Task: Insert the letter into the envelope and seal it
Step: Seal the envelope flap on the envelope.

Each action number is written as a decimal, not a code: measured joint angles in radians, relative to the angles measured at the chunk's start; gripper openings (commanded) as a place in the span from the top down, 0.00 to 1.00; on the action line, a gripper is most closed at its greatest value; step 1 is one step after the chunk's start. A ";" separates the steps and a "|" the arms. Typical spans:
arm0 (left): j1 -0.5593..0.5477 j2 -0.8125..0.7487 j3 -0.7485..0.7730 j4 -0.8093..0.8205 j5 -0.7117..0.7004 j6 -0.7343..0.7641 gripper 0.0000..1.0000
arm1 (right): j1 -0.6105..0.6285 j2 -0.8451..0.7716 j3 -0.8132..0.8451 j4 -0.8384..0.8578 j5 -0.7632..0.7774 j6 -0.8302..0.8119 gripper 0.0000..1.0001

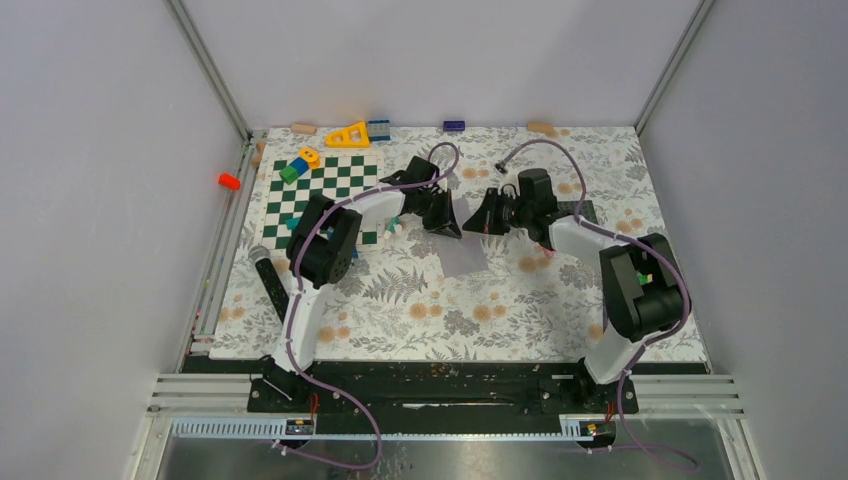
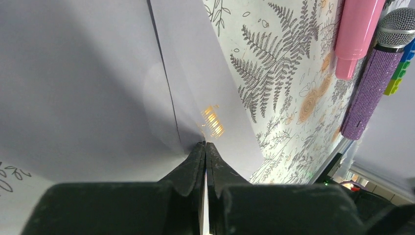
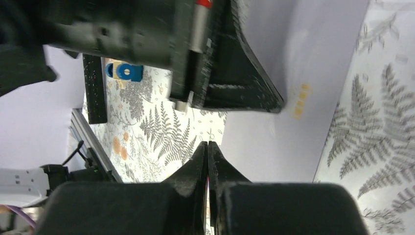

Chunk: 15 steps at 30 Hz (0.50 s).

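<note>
The pale grey-lavender envelope lies mid-table on the fern-print cloth, between both arms. In the left wrist view it fills the left side, creased and rising to my left gripper, which is shut on it at the crease. My right gripper is shut, its tips at the envelope's near edge; whether paper sits between them I cannot tell. Above it, the left gripper's black finger rests on the same sheet. From above, the two grippers face each other over the envelope. The letter does not show apart from the envelope.
A green-and-white chequered mat with toy blocks lies at the back left, a red cylinder beyond it. A glittery microphone and a pink marker lie near the right arm. A dark studded plate sits behind the right arm.
</note>
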 measured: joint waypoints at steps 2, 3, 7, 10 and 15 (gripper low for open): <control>-0.002 0.000 0.002 -0.001 0.001 0.016 1.00 | 0.000 -0.021 0.040 -0.039 -0.006 -0.080 1.00; -0.004 0.000 0.002 -0.002 0.003 0.023 1.00 | -0.001 -0.026 0.060 -0.056 -0.007 -0.113 1.00; -0.014 0.000 0.002 -0.003 0.014 0.053 1.00 | -0.011 -0.018 0.090 -0.097 -0.023 -0.139 1.00; -0.021 0.000 0.001 -0.003 0.024 0.066 1.00 | -0.024 0.058 0.117 -0.141 -0.064 -0.104 1.00; -0.024 0.000 -0.001 -0.002 0.033 0.082 1.00 | -0.034 0.170 0.130 -0.196 -0.085 -0.029 1.00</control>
